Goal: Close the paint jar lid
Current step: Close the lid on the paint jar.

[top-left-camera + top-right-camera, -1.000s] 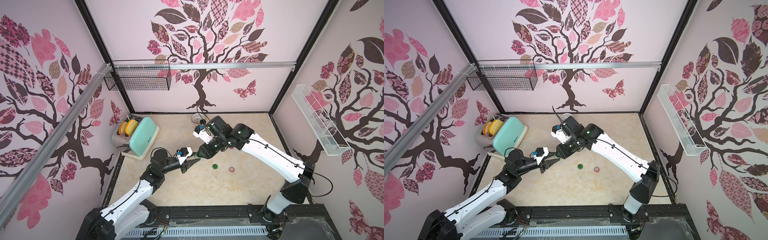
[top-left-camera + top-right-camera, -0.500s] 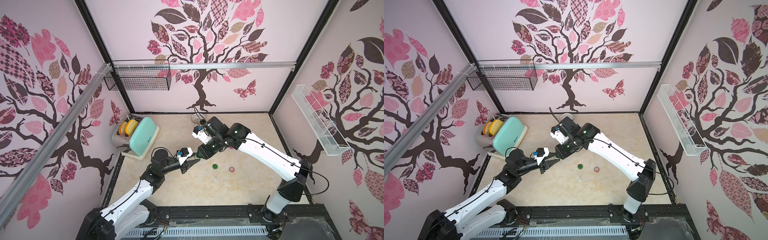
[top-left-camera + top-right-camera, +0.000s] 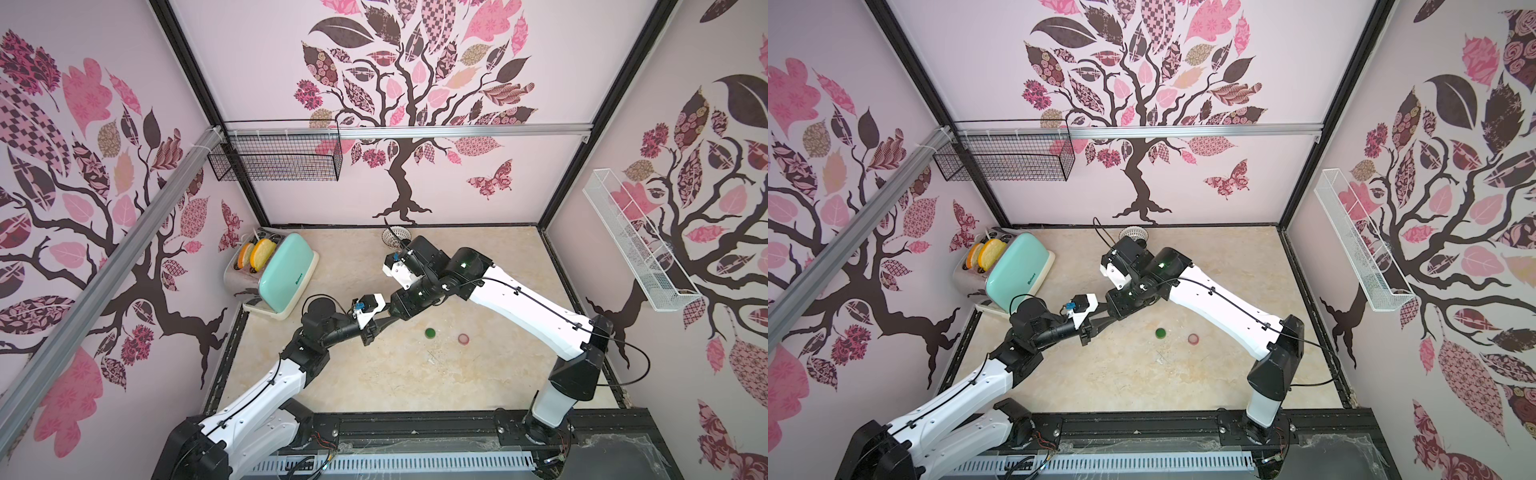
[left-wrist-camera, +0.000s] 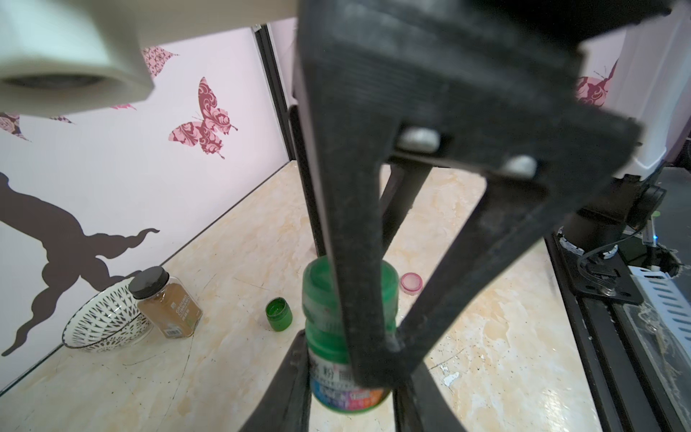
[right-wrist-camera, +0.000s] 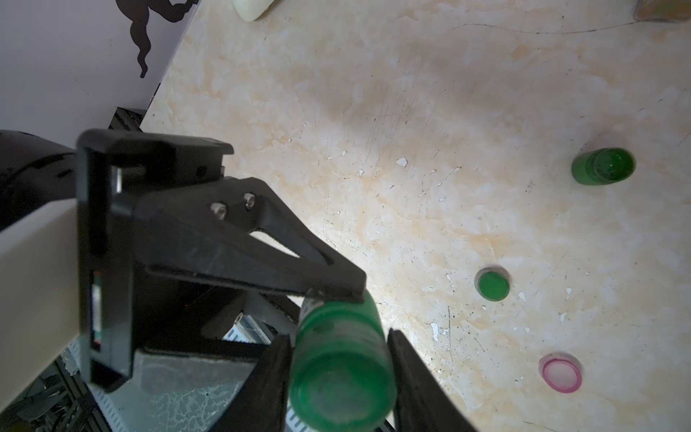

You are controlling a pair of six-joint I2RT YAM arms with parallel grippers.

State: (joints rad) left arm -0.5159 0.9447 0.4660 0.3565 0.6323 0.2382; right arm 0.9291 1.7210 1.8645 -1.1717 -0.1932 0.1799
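left gripper [image 4: 351, 385]: fingers clamped on the paint jar body, one each side of the label band. Reaches in from the base side of the toaster [image 3: 286, 270].
paint jar [image 4: 329, 381]: held clear of the tabletop [image 3: 374, 382], upright in the left wrist view. Near the toaster, off its corner toward table middle. Hidden under the grippers in both top views.
lid [image 5: 340, 370]: green, sits on the jar's neck, top face scuffed. Seated tight or loose: cannot tell.
right gripper [image 5: 338, 336]: comes down over the lid from the side away from the toaster. Fingers flank the lid, one per side, hugging it. Pressing or just clear of it: cannot tell.
green cap [image 3: 430, 332]: flat on the tabletop, farther from the toaster than the jar, untouched.
pink cap [image 3: 463, 338]: near the green cap, on its side away from the toaster, not touching it. Pink rim, pale centre.
small green pot [image 4: 278, 314]: stands on the tabletop, open top up, beyond the jar from the toaster. Shows in the wrist views only.
toaster detail: mint shell, bread slices [image 3: 257, 253] in the slots, parked by the side wall.
bowl [image 3: 395, 236]: patterned, at the foot of the back wall, well apart from the toaster.
spice jar [image 4: 166, 303]: black cap, brown fill, just beside the bowl on the side away from the toaster.
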